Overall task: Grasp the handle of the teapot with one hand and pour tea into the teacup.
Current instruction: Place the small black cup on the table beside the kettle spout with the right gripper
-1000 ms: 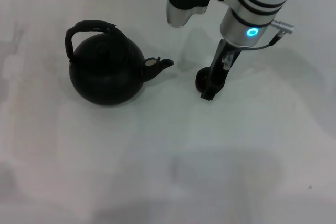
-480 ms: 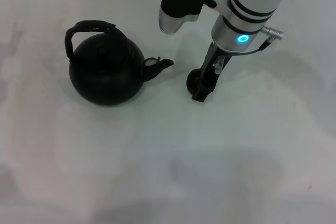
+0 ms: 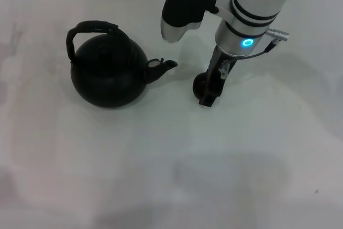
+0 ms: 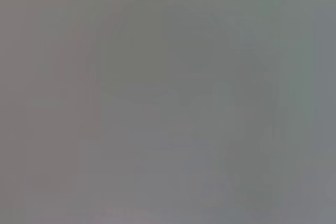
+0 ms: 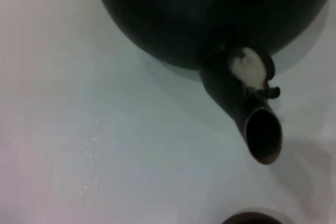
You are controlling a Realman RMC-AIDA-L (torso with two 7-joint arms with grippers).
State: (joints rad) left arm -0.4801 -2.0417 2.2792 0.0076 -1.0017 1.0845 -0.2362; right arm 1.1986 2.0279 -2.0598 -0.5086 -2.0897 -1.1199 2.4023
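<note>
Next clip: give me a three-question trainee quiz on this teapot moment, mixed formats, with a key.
1. True or false: a gripper holds the handle of the teapot.
2. The right gripper is at which object? A) teacup B) teapot lid C) spout
3. Fill in: the spout points toward the ____.

Key: 1 false, the handle is free. 2 A. 3 teacup.
</note>
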